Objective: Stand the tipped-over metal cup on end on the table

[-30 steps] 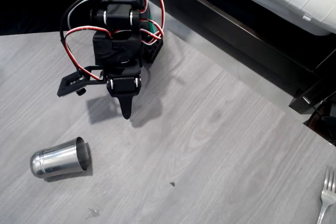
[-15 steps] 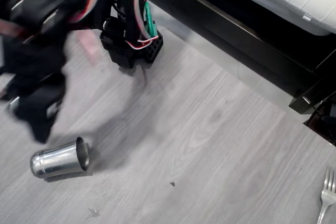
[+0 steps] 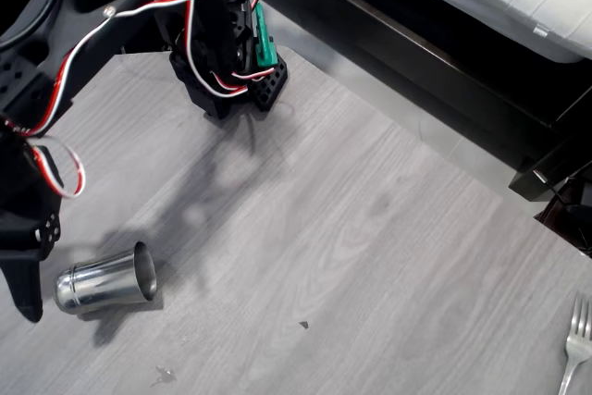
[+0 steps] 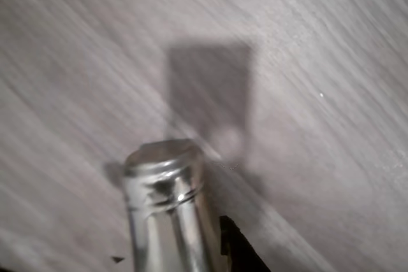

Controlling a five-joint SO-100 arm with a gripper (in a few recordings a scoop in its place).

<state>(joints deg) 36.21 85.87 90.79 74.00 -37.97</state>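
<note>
The metal cup [image 3: 104,280] lies on its side on the desk [image 3: 370,228]. Its open mouth faces right in the overhead view and its closed bottom faces left. In the wrist view the closed bottom of the cup [image 4: 167,186] points up the picture, with a dark square shadow on the desk just past it.

The jaws [image 3: 25,291] hang just left of the cup's closed bottom, low over the desk. One dark finger tip [image 4: 239,246] shows right beside the cup in the wrist view. I cannot tell if the jaws are open or closed, since so little of them shows.

The step now, I think, is to get a good hold on the cup. The cup is round and shiny, so it can roll or slip away if it gets bumped. The jaws should be wide open and come down slowly, one finger on each side of the cup's body. Squeeze near the middle, not at the very end. Then lift a little and turn the cup so its bottom faces down. Set it flat on the desk near where it lies now and let go softly, so it does not tip again.
</note>
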